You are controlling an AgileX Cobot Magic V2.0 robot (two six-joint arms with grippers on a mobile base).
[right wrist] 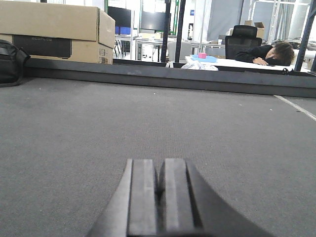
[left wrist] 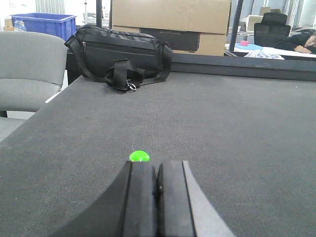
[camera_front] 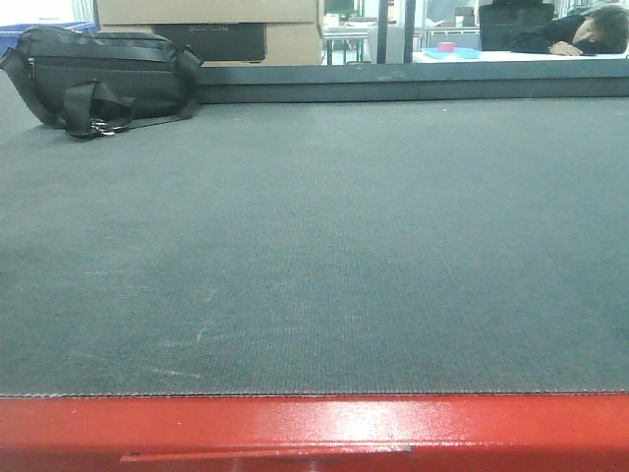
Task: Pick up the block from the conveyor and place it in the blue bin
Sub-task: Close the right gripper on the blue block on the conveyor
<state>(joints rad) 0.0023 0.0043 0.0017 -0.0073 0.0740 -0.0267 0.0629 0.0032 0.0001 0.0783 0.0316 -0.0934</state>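
Green block (left wrist: 139, 156) sits low centre in the left wrist view, on the conveyor (left wrist: 222, 128) just beyond the left gripper (left wrist: 157, 170), with only its glossy rounded top showing. It looks light, hard and maybe slippery, so pinch its sides squarely. Long axis and heading: can't tell. Left gripper and right gripper (right wrist: 159, 170) are pressed closed, holding nothing. The blue bin (left wrist: 44, 23) waits upper left, beyond the black bag (left wrist: 123, 52).

Industrial lab office, conveyor (camera_front: 314, 246), cardboard boxes (right wrist: 54, 22), desk (right wrist: 232, 63), office chair (right wrist: 243, 35)
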